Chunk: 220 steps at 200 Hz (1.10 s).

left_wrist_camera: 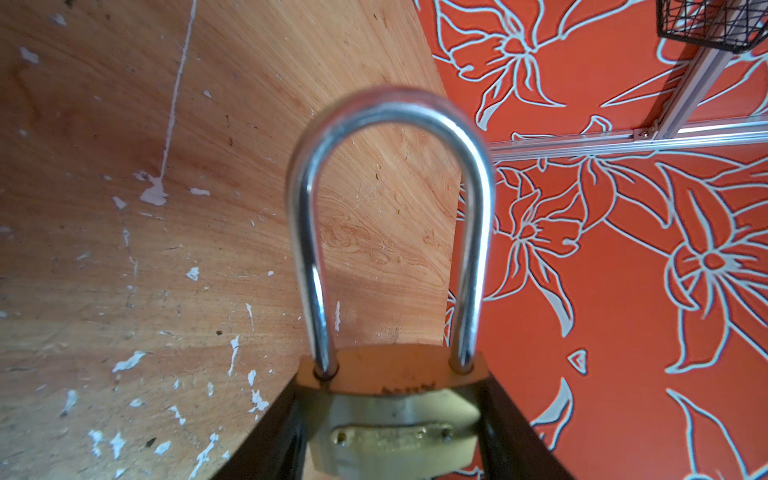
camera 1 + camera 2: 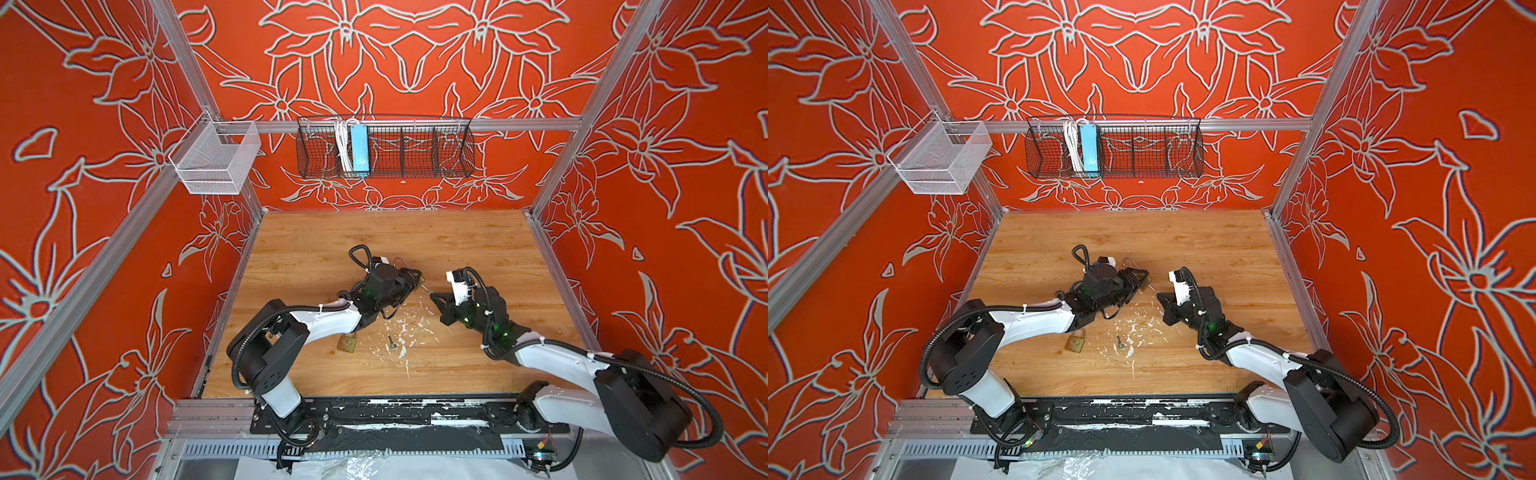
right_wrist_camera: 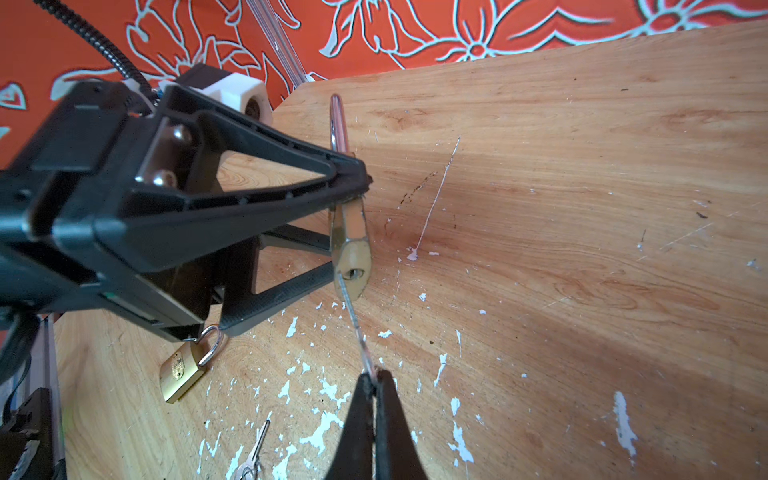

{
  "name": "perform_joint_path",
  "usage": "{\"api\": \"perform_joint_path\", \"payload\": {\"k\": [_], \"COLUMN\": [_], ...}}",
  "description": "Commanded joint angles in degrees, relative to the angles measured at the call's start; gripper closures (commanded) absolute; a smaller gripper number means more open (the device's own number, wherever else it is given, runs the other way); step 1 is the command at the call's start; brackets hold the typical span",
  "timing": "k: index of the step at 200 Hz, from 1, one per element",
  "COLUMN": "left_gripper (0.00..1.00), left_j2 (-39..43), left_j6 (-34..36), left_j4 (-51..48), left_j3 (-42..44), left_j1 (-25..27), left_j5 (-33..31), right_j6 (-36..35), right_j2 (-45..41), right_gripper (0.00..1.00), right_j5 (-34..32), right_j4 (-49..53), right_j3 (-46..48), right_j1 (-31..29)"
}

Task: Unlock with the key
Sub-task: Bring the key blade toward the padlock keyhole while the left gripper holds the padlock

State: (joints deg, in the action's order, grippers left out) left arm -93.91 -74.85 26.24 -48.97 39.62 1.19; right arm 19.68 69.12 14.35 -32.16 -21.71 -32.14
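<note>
A brass padlock [image 1: 395,432] with a long silver shackle [image 1: 390,112] is held off the wooden table; my left gripper [image 1: 390,395] is shut on its body from both sides. In both top views this padlock [image 2: 419,281] [image 2: 1146,281] sits at the tip of the left gripper [image 2: 415,278] [image 2: 1142,280] near the table's middle. My right gripper [image 3: 376,376] is shut on a thin silver key [image 3: 355,324]. The key's tip meets the keyhole in the underside of the padlock [image 3: 351,245]. The right gripper [image 2: 432,294] [image 2: 1159,296] points at the lock from the right.
A small brass padlock [image 3: 183,370] [image 2: 348,344] lies on the table under the left arm. A second key [image 3: 253,457] [image 2: 392,343] lies among white paint flecks. A black wire basket [image 2: 386,145] and a white mesh basket [image 2: 216,160] hang on the frame.
</note>
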Motion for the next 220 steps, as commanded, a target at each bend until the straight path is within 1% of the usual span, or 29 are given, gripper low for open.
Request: {"api": "perform_joint_path", "payload": {"k": [1, 84, 174, 220], "left_gripper": [1.00, 1.00, 1.00, 1.00], "left_j2": [2.84, 2.33, 0.76, -1.38], "left_j6": [-0.13, -0.30, -1.96, -4.29], "left_j4": [4.96, 6.60, 8.46, 12.21], "left_j3": [-0.75, -0.44, 0.33, 2.29], "left_j1": [-0.57, -0.94, -0.94, -0.90], "left_j5": [-0.36, 0.72, 2.15, 4.81], "right_j6": [-0.95, -1.31, -1.74, -1.77], "right_j2": [0.04, 0.57, 1.88, 1.11], "right_gripper": [1.00, 1.00, 1.00, 1.00], "right_j5": [-0.17, -0.46, -0.99, -2.13], "right_j4": [0.47, 0.66, 0.43, 1.07], "right_j3": [-1.58, -1.92, -2.62, -2.55], "right_j1": [-0.40, -0.44, -0.40, -0.38]}}
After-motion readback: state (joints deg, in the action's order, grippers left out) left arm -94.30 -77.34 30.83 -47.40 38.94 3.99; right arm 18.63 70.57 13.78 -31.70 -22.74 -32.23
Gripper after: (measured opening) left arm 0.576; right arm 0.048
